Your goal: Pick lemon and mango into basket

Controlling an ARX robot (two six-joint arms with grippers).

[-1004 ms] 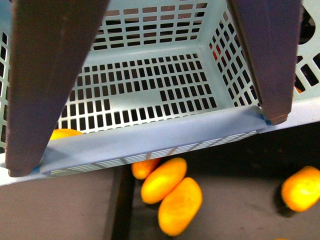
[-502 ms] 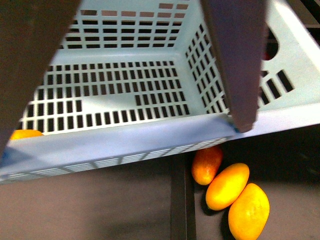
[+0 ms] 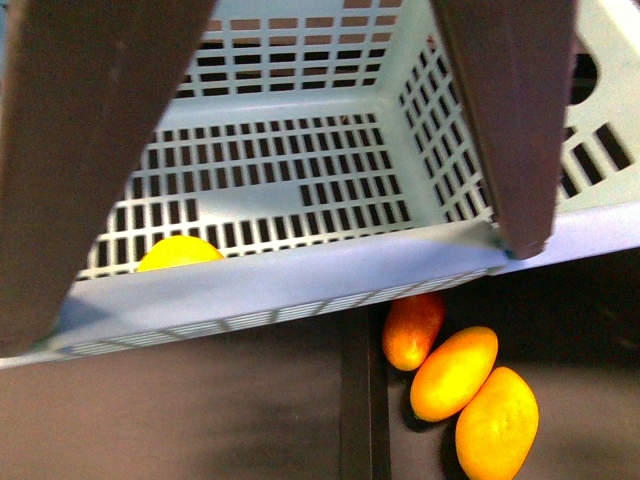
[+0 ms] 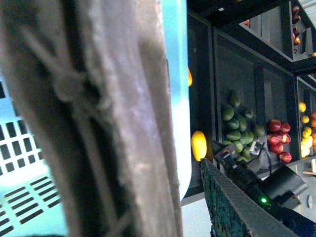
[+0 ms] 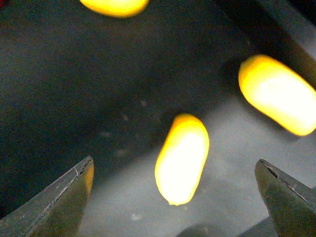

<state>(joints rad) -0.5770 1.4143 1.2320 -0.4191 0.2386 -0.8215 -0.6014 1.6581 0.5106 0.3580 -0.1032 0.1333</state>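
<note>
The light teal basket [image 3: 300,275] hangs close in the front view, its brown handle [image 3: 90,150] crossing both sides. A small yellow fruit, the lemon [image 3: 180,252], lies inside against the near rim. My left gripper [image 4: 148,207] is shut on the brown handle [image 4: 103,123], which has a white tie; one dark finger [image 4: 232,210] shows. My right gripper [image 5: 174,162] is open above a long golden mango [image 5: 182,158] that lies between its fingertips [image 5: 74,192] on the dark shelf. The right gripper does not touch the mango.
Under the basket lie a red-blushed mango [image 3: 413,328] and two golden ones [image 3: 453,372], beside a shelf divider [image 3: 355,410]. Two more yellow fruits [image 5: 276,94] lie near the right gripper. The left wrist view shows green fruits [image 4: 237,131], red apples [image 4: 276,143] and a yellow fruit [image 4: 198,145].
The basket has swung and shifted in the front view. The lemon inside has slid right along the near rim. The fruits below sit in the same place as a second ago.
</note>
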